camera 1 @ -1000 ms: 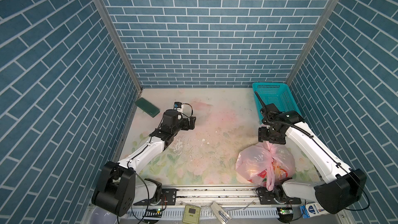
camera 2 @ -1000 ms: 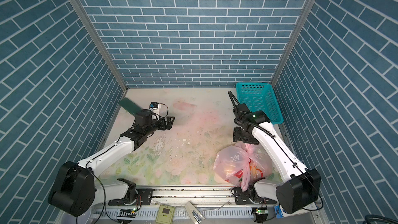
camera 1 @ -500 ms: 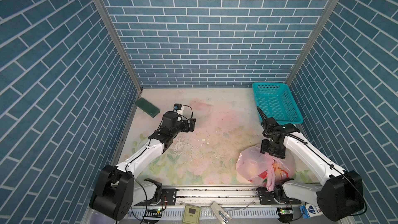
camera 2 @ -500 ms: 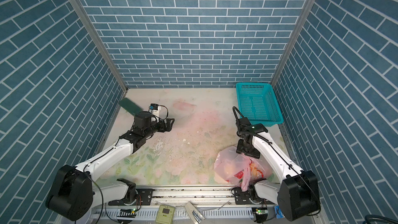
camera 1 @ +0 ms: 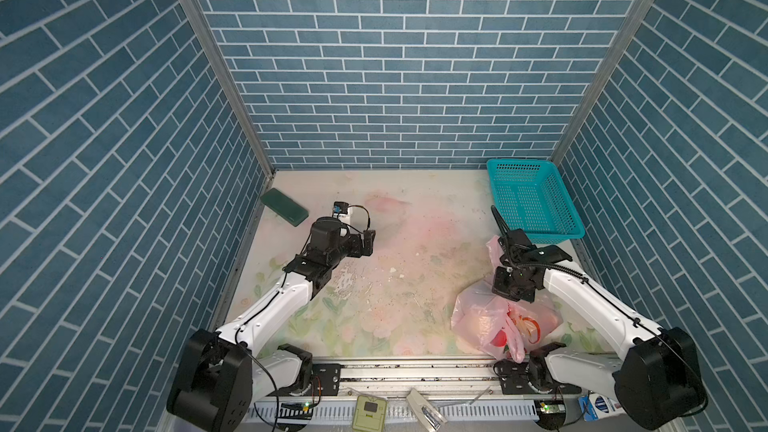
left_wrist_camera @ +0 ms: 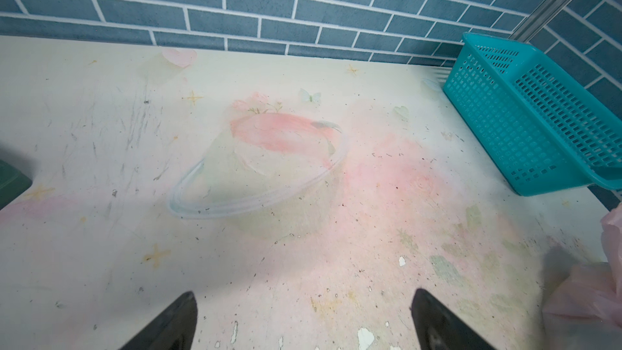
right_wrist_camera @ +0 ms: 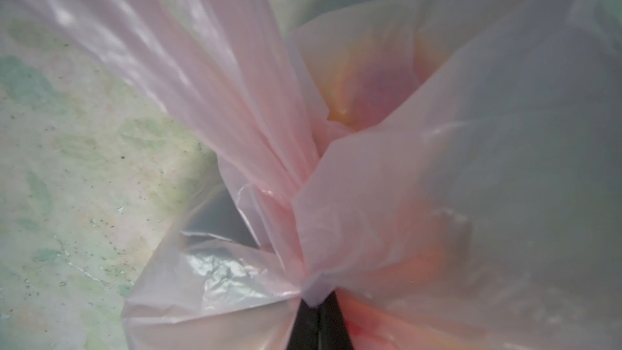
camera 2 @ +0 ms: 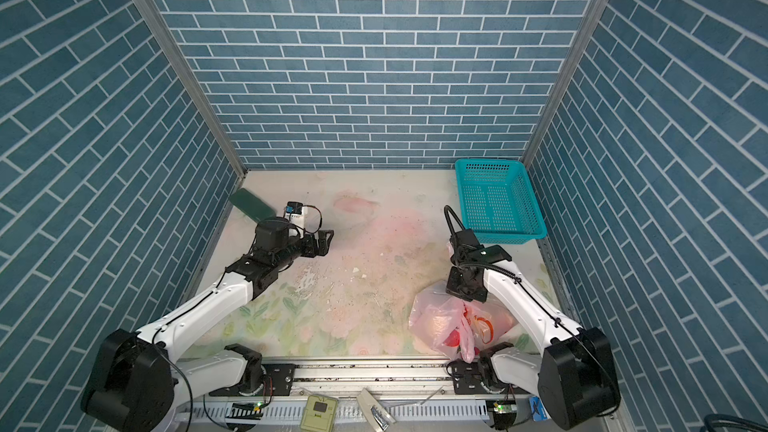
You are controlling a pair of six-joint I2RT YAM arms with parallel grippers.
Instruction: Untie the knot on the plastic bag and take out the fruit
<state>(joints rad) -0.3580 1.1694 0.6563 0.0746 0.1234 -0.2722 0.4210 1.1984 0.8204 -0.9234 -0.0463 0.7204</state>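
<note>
**Right pincer has the knot, left one is way off, feels sketchy**

The thin translucent pink plastic bag sits by the front right corner of the surface, right up against the front edge. The right pincer is pressed together on the twisted pink plastic knot of its handles. The left pincer is spread wide with nothing in it, well apart over the left half. My worry is that nothing pins the bag down, so a pull probably just lifts the whole lot or cinches the knot tighter, and film this thin could stretch or rip. Then the rounded orange-yellow toy fruit glowing through the film could roll off that front edge.
</note>
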